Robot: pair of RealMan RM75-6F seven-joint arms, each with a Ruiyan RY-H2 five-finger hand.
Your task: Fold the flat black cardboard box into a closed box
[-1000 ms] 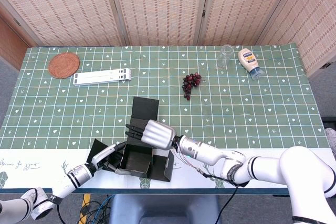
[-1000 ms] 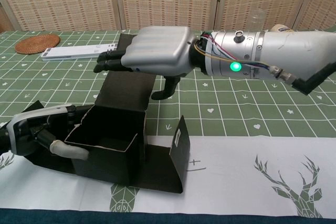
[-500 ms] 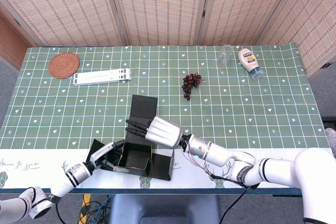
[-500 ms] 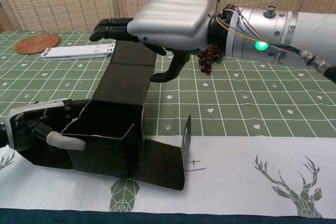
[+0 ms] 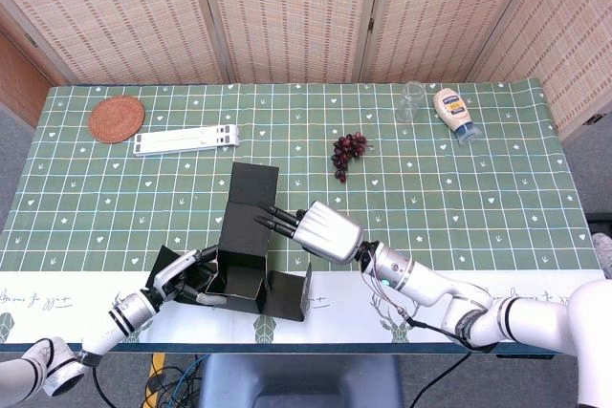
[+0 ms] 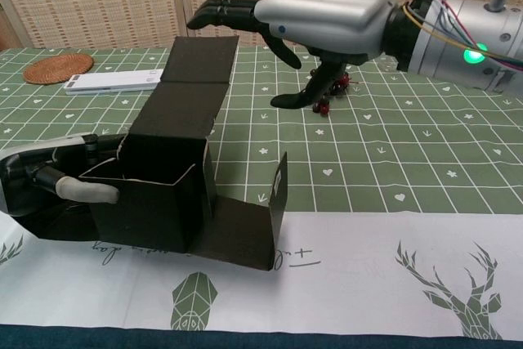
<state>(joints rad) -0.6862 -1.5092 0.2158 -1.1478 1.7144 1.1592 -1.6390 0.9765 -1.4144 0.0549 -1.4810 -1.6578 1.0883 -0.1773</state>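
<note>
step: you're forming the black box [image 6: 155,194], lid unfolded | left hand [image 6: 49,185] gripping its wall | right hand [image 6: 327,18] hovering, fingers apart, empty | next: lid flap [image 6: 192,79] needs pushing down

Bright, even light with soft shadows; both views sharp, chest view slightly wide-angle.

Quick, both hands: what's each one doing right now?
Left hand: gripping the black cardboard box at its left wall.
Right hand: open, holding nothing, above the box.
</note>
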